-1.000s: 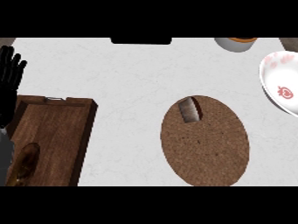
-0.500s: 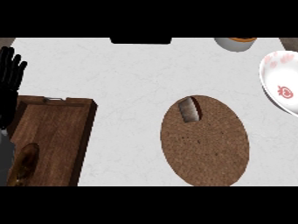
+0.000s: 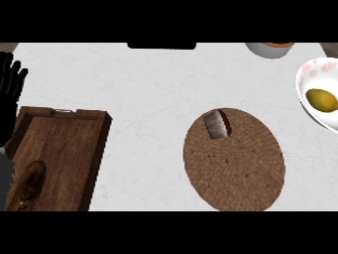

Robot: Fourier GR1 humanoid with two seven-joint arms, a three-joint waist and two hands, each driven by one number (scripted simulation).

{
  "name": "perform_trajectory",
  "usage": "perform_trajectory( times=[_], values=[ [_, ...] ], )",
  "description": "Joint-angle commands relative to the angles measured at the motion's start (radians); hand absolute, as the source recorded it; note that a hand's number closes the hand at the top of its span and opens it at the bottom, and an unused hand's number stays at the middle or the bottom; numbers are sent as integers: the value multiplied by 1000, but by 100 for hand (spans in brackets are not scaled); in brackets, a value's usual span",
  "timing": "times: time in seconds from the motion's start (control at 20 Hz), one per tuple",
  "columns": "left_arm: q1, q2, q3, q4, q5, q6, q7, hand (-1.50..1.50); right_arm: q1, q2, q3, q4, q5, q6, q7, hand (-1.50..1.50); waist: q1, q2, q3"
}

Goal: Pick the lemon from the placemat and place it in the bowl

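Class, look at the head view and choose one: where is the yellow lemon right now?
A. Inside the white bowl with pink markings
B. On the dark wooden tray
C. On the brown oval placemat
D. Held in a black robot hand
A. The yellow lemon lies inside the white bowl with pink markings at the right edge, apart from the brown oval placemat.

A wooden tray (image 3: pixel 62 149) sits at the left of the white table (image 3: pixel 149 89), holding a brown bread loaf (image 3: pixel 31 183). A cup (image 3: pixel 271 48) stands at the table's far edge.
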Motion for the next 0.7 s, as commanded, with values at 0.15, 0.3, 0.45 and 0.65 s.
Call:
perform_trajectory(
  times=[0.15,0.3,0.45,0.65],
  values=[
    [6,-12,-2,15,-14,5,-26,0,-48,56,-120,90,-133,-14,-77,-150,-2,0,0],
    [40,-20,-4,-33,14,-16,-13,0,-19,23,-206,100,-199,-95,-162,-150,8,2,2],
    [20,-9,-7,-44,1,-7,5,0,-35,-2,-261,112,-239,-168,-173,-150,11,3,3],
    [-9,-22,-4,1,-9,14,1,0,-15,-88,-325,153,-293,-167,-169,-150,1,4,2]
  ],
)
